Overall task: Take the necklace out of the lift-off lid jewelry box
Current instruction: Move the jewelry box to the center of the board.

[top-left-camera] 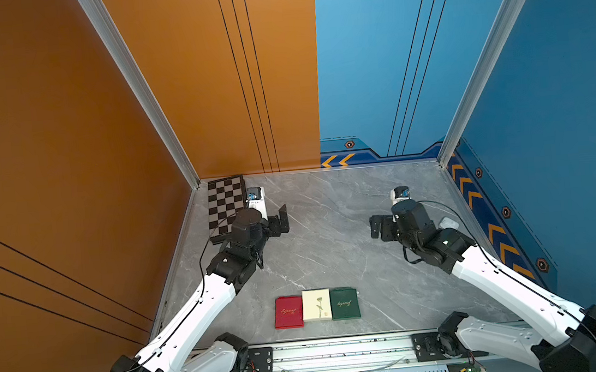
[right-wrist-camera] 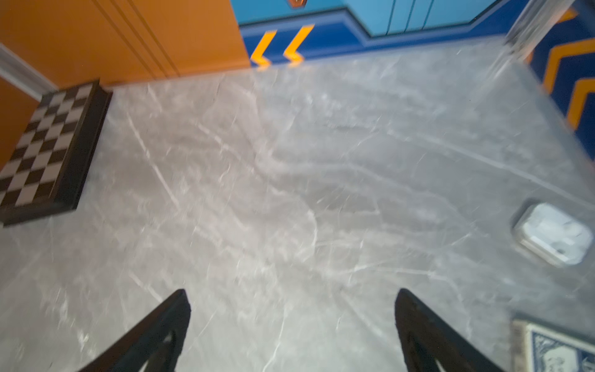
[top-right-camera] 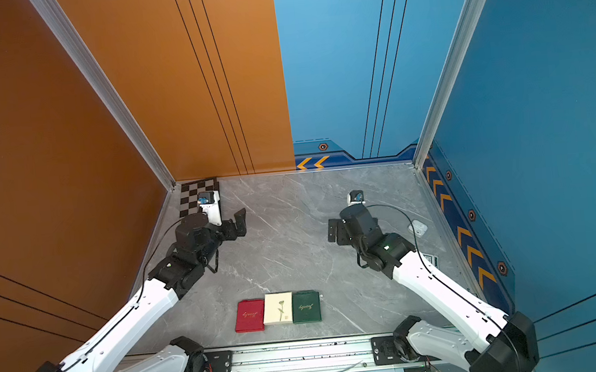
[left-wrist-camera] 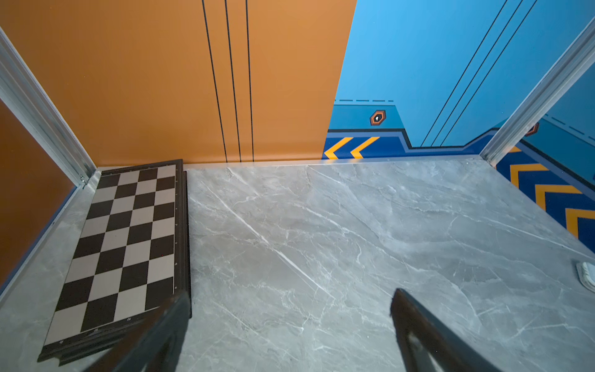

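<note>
We see three flat jewelry boxes lying side by side in a row near the front edge of the grey marble table, each touching its neighbour: a red box on the left, a cream box in the middle and a green box on the right. All three lids are on. The necklace itself is hidden from us, and we cannot tell which of the three boxes holds it.

Both arms hang over the middle of the table, well apart from the boxes and from each other. The left gripper has its jaws spread wide with nothing between them – its wrist view shows only bare marble between the two dark fingers. The right gripper is likewise spread wide and holds nothing; its wrist view is blurred, yet the gap between the fingers is plain enough.

A folded chessboard lies in the far left corner, just beside the left arm's wrist. A small white case, probably for earbuds, rests on the table near the right wall
</note>
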Action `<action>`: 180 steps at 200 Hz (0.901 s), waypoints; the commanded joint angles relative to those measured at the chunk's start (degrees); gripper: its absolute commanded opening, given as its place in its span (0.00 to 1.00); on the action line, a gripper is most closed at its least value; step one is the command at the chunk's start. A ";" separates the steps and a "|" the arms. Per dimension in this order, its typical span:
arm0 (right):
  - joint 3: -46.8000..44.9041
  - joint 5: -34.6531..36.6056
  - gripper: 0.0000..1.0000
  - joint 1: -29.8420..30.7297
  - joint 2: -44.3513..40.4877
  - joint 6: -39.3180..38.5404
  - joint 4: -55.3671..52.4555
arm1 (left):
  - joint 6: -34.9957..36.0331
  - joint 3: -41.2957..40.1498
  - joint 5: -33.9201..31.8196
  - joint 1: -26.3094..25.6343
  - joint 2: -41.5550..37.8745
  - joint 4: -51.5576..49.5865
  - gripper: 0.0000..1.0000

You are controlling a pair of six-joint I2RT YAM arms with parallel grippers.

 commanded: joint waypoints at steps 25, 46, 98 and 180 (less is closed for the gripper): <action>-2.62 4.41 0.99 14.78 7.94 16.26 -8.24 | -1.48 3.95 3.71 -0.62 2.55 -5.59 0.98; -2.32 4.60 0.99 20.03 12.26 19.49 -8.19 | -1.72 3.77 4.53 -0.88 3.14 -5.87 0.98; -0.52 3.32 1.00 27.69 19.66 23.43 -7.13 | -1.33 1.67 2.27 -1.88 0.55 -4.65 0.98; 1.10 0.76 0.95 33.19 25.92 26.46 -4.45 | -1.95 1.01 0.46 -2.22 -1.10 -5.82 0.98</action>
